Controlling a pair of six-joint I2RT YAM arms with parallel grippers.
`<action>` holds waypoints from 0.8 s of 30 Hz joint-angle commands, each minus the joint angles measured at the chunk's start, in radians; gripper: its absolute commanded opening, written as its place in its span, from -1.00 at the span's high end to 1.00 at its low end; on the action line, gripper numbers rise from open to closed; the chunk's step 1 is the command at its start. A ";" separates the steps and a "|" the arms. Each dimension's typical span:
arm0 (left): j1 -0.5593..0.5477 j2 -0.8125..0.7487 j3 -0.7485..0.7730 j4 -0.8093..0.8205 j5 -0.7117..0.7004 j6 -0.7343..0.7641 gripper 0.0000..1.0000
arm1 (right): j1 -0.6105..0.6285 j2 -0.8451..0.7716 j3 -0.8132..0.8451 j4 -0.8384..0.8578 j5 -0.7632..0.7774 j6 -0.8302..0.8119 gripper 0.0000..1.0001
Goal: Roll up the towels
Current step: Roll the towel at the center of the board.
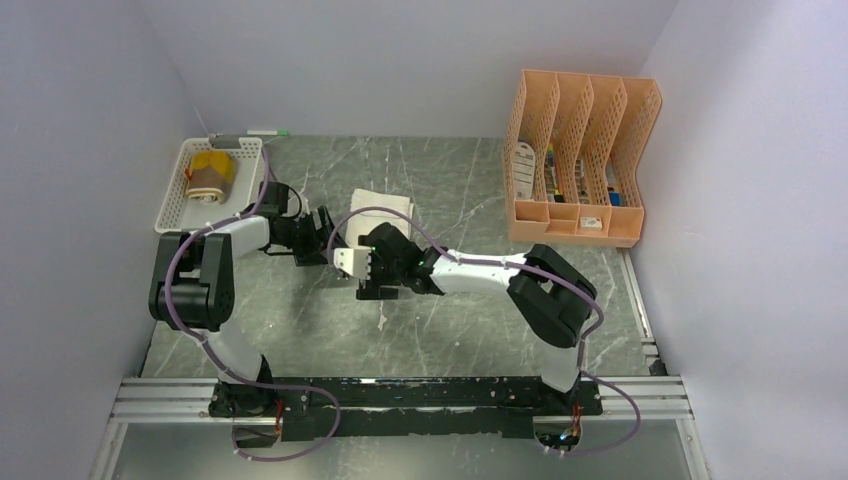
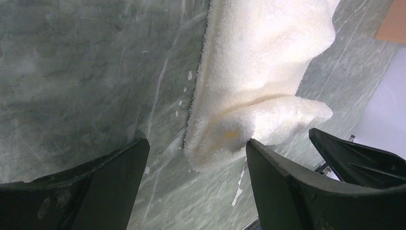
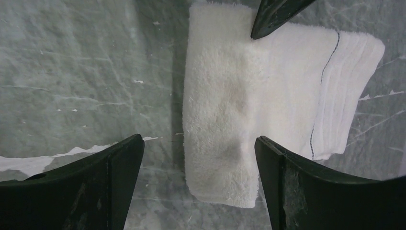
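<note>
Marble table (image 1: 470,330), cream towel (image 1: 390,205), hemmed end pointing rearward, left pincer (image 2: 196,191) spread, right pincer (image 3: 198,187) spread.

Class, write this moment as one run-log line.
left gripper open at white towel edge | right gripper open over white towel | yellow towel rolled, in basket | white towel not yet rolled

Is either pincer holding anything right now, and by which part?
Nothing is held. The left pincer and the right pincer both stand open over the cream towel.
</note>
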 commanded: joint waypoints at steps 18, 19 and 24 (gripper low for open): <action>-0.011 0.100 -0.026 -0.081 -0.048 0.056 -0.81 | -0.045 0.226 0.167 -0.121 -0.125 0.021 -0.66; -0.010 0.101 -0.026 -0.081 -0.042 0.057 -0.81 | -0.052 0.241 0.184 -0.148 -0.131 0.029 -0.64; -0.009 0.115 -0.010 -0.092 -0.024 0.069 -0.81 | -0.074 0.270 0.224 -0.208 -0.125 0.071 -0.60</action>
